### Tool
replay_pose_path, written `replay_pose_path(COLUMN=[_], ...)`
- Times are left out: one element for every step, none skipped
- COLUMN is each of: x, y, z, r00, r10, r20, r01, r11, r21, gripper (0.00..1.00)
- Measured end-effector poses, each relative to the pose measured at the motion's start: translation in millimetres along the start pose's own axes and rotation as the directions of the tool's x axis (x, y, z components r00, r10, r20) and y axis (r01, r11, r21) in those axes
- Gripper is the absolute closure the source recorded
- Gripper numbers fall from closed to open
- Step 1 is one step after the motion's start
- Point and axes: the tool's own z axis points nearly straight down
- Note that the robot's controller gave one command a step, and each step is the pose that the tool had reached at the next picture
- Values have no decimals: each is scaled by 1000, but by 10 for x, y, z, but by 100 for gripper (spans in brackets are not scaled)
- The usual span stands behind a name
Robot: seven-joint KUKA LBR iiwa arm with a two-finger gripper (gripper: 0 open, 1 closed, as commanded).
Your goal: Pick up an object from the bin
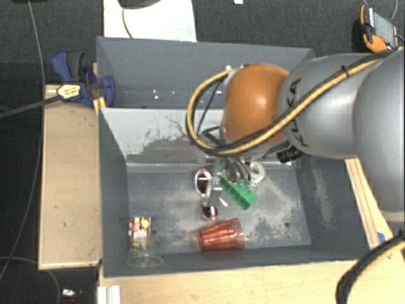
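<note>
The pincer (235,171) hangs low inside the grey metal bin (158,138), above the copper-red ribbed cup (220,235) and a little to its right. The arm's rounded orange cover (253,103) sits directly over it, with a yellow and black cable (197,116) looping off the cover's left side. Whether the pincer is released or clenched cannot be told, as the cover and wrist hide most of it.

The cup lies on its side on the bin floor, close to the near wall. A green block-like piece (240,195) lies tilted above the cup's right end, between the cup and the pincer and apart from the cup. It is right at the pincer's tip. Whether the pincer is touching it, gripping it or only just above it cannot be told.

A shiny metal piece with a loop-shaped outline (202,182) lies above the cup's left end, just beside the green piece. A small dark, glossy piece (208,210) rests just above the cup's left end, between the cup and the metal loop.

Well to the left of the cup, near the bin's left wall, stands a small clear jar (140,228) with yellow and red contents. Something clear and hard to make out (144,258) lies just in front of the jar, against the near wall.
</note>
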Motion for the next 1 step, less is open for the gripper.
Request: replay_pose_path(x=[32], y=[243], z=[-92], r00=[983], r10=[-185], r20=[5], r01=[185], r11=[983], r21=[-2], gripper=[0])
